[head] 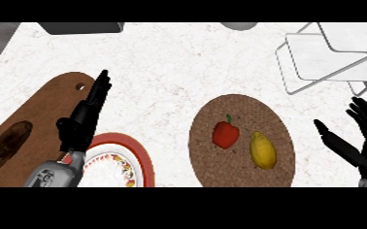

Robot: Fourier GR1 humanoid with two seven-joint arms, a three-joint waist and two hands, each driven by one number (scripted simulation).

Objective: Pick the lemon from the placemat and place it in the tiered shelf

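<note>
Lying on the placemat (229, 167), long axis running near-to-far, the lemon (262, 149) is found left of the nearer right hand (337, 141), fingers spread, empty.

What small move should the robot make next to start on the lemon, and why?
Probably shift the right hand left toward the lemon: it lies untouched on the placemat beside the red pepper, and that open hand is the nearer one, with the tiered shelf on its side too.
</note>
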